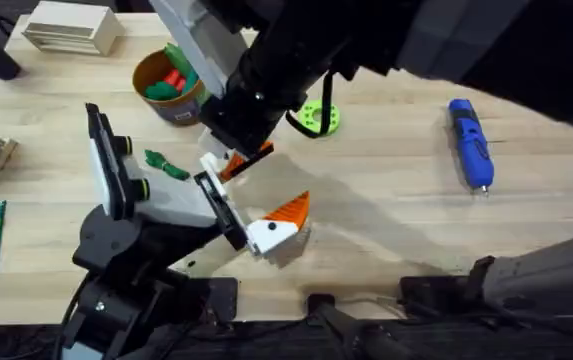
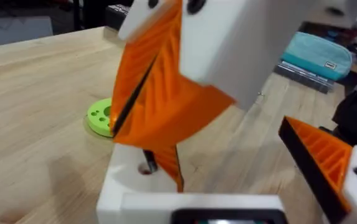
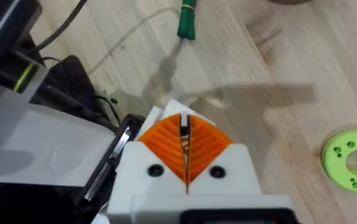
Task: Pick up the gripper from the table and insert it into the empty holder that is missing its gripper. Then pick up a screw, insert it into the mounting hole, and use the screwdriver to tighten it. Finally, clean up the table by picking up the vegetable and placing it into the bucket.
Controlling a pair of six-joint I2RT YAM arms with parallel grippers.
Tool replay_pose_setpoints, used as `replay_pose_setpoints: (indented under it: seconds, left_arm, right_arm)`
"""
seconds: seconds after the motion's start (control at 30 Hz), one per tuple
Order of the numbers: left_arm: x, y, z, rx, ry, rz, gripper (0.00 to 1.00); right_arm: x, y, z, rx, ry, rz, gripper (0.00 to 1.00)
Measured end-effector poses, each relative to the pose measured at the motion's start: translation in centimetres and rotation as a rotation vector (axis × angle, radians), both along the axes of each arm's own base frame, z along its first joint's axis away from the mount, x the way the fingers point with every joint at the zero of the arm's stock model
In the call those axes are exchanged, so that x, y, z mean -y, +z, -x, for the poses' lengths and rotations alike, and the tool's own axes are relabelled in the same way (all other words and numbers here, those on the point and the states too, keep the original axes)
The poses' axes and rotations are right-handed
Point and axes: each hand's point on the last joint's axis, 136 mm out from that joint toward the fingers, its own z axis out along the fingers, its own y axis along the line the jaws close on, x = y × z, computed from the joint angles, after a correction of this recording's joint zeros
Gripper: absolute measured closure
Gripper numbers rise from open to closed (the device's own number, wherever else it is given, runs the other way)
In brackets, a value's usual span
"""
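Above holder [image 2: 142,171] – right pincer [image 3: 184,144] clamped on orange gripper [image 2: 166,165]; left pincer [image 1: 251,205] apart

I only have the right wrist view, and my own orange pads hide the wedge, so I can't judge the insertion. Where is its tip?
Observer: In the left wrist view, the orange wedge hangs below the right tool, and its tip is down at the bare white holder, beside a dark hole.
Operator: Where's the screwdriver for the next step?
Observer: Overhead, the blue screwdriver lies flat on the table, out on the right arm's side and apart from both arms.
Operator: And the bucket?
Observer: The bucket stands on the far left part of the table, with red and green toy vegetables in it.
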Motion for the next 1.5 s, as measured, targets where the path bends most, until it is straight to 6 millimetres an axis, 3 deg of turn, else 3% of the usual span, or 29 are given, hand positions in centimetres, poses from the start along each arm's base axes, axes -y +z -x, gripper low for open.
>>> replay_pose_setpoints:
  seconds: [0.6,1.5]
  left_arm:
    - [0.0,0.0,0.0,0.001,0.0,0.0,0.014]
    - [0.2,0.0,0.2,-0.001,-0.017,0.001,0.014]
  right_arm:
    - [-0.1,0.4,-0.1,0.005,-0.001,-0.007,0.994]
    - [0.3,-0.8,-0.2,-0.029,-0.008,0.036,0.995]
